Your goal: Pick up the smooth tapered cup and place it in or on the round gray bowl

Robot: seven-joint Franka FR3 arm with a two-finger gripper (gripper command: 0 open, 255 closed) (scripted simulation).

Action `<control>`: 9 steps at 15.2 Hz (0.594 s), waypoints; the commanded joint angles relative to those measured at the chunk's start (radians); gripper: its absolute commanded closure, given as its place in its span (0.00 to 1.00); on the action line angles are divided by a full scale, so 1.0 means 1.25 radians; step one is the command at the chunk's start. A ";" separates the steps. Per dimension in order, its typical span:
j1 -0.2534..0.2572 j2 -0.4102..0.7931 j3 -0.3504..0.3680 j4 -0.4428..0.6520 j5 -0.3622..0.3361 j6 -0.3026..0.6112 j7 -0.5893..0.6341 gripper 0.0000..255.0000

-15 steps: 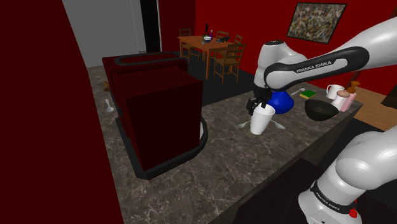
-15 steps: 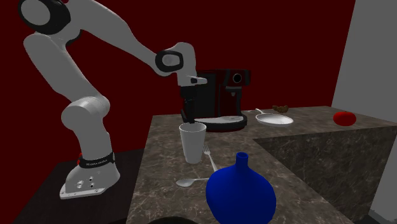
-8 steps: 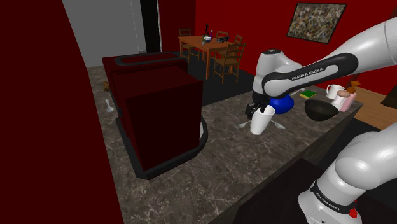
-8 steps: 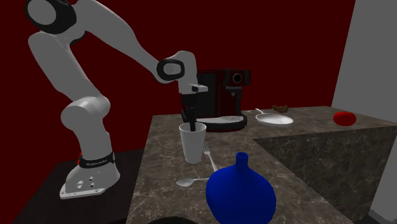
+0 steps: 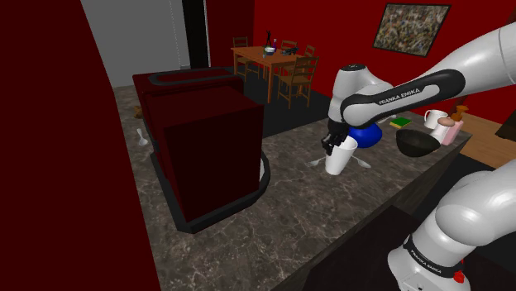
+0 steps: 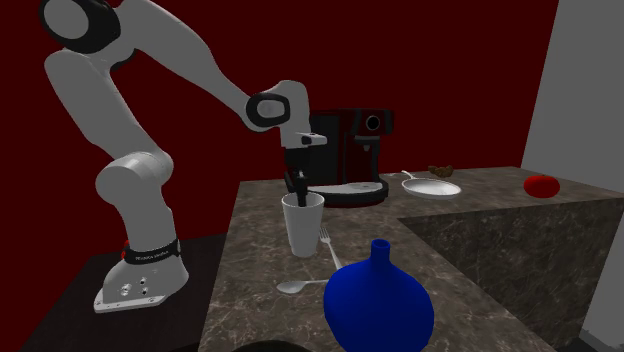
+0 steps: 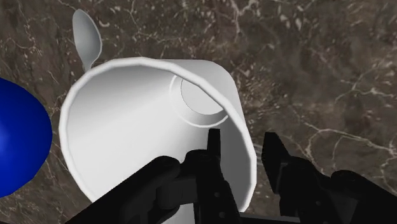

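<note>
A white, smooth-sided tapered cup (image 5: 340,156) (image 6: 302,226) (image 7: 153,133) stands upright and open-mouthed on the dark marbled stone counter (image 5: 314,211) (image 6: 262,260), just beside a round-bellied, glossy blue vase (image 5: 365,132) (image 6: 379,302) (image 7: 19,143). The white arm bends down over it, and the black two-finger gripper (image 5: 333,145) (image 6: 295,186) (image 7: 245,149) dips into the cup's mouth on the side away from the vase. From the wrist, one black finger (image 7: 214,145) reaches inside the cup and the other hangs outside it, with the rim and wall between them. They stand apart, and a thin strip of counter shows between the outer finger and the rim, so the gripper is spread rather than pinching the cup.

The round bowl (image 5: 417,142), which looks very dark, sits on the counter on the far side of the vase from the cup, close to the vase but not touching it. A pale spoon (image 6: 295,287) (image 7: 86,37) lies flat near the vase's foot. A thin fork (image 6: 327,240) lies beside the cup. Well apart from the vase, past the cup, stands a dark red coffee machine (image 6: 355,152).
</note>
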State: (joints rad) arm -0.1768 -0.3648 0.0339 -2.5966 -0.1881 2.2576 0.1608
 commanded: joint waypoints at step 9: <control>0.001 -0.007 0.000 0.006 0.002 -0.012 -0.003 1.00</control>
State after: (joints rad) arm -0.1763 -0.3687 0.0338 -2.5942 -0.1869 2.2511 0.1595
